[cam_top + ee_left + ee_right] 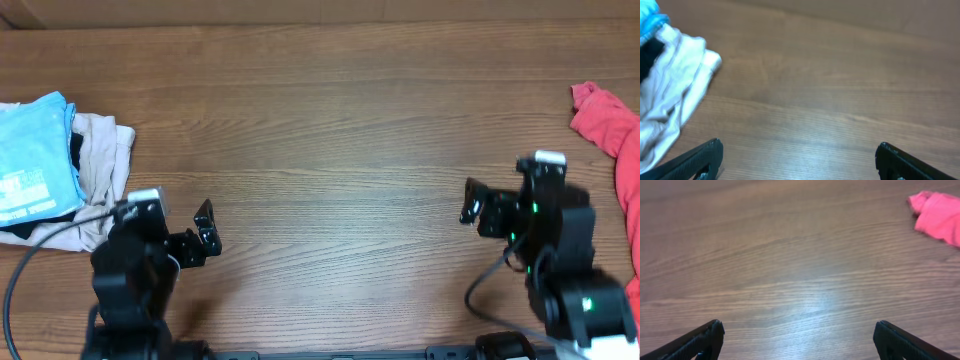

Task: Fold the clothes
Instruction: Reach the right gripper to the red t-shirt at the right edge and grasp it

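Jaws of left gripper (pixel 799 152) and right gripper (pixel 799 330) stood spread wide, empty, over brown wooden table (pixel 330 150); crumpled coral-red T-shirt (pixel 612 125) lay at its far right edge, light blue printed tee (pixel 35 160) atop rumpled beige garment (pixel 102 165) far left.

Matte black, blocky: left arm (pixel 130 275), right arm (pixel 560 260). White cap (pixel 550 158) atop each wrist. Green lights (pixel 587 303) on the right. Looping black cables (pixel 10 290). Tapered dark fingers (pixel 700 159) on left gripper (pixel 799 146).
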`<state>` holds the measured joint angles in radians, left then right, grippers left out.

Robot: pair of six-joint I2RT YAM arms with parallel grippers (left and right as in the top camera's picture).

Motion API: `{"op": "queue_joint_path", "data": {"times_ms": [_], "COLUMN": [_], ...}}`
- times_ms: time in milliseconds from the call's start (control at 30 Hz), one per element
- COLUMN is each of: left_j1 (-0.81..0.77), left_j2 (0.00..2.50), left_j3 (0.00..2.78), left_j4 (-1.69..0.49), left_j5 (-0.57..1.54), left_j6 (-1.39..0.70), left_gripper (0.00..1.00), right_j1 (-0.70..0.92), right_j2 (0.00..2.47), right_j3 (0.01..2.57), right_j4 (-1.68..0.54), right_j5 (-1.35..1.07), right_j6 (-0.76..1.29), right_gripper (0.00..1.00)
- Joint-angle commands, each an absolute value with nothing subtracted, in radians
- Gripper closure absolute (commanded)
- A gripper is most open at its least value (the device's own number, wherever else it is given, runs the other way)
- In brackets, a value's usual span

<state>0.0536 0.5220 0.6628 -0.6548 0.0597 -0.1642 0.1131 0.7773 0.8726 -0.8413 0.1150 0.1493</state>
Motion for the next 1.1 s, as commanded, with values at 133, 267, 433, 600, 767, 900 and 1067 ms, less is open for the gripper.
{"op": "queue_joint_path", "data": {"times_ms": [133,267,433,600,767,900,1067], "left_j1": [0.051,0.051,0.051,0.051,0.051,0.051,0.051], "left_j2": [0.764,0.784,0.785,0.785,0.785,0.785,0.785], "left_j3": [0.902,0.905,0.905,0.905,0.905,0.905,0.905], "left_j4": [-0.812,-0.812,-0.811,-0.802,-0.802,-0.802,-0.801], "left_j5": [0.125,0.124,0.124,0.124,0.124,0.124,0.124], "left_j6": [-0.181,-0.180,-0.180,-0.180,-0.180,-0.180,-0.181], "left_gripper": [0.00,0.00,0.00,0.00,0.00,0.00,0.00], "right_j1": [0.099,-0.007,-0.266,-0.594,-0.807,-0.902,-0.981], "right_j2": [1.016,1.077,1.165,1.320,1.491,1.572,1.644], "right_j3": [1.051,1.051,1.047,1.046,1.046,1.046,1.046], "right_j4": [-0.897,-0.936,-1.010,-1.008,-0.933,-0.897,-0.859], "right_j5": [0.160,0.282,0.292,0.287,0.305,0.330,0.331], "right_j6": [0.236,0.427,0.585,0.717,0.737,0.726,0.707], "right_gripper": [0.00,0.00,0.00,0.00,0.00,0.00,0.00]}}
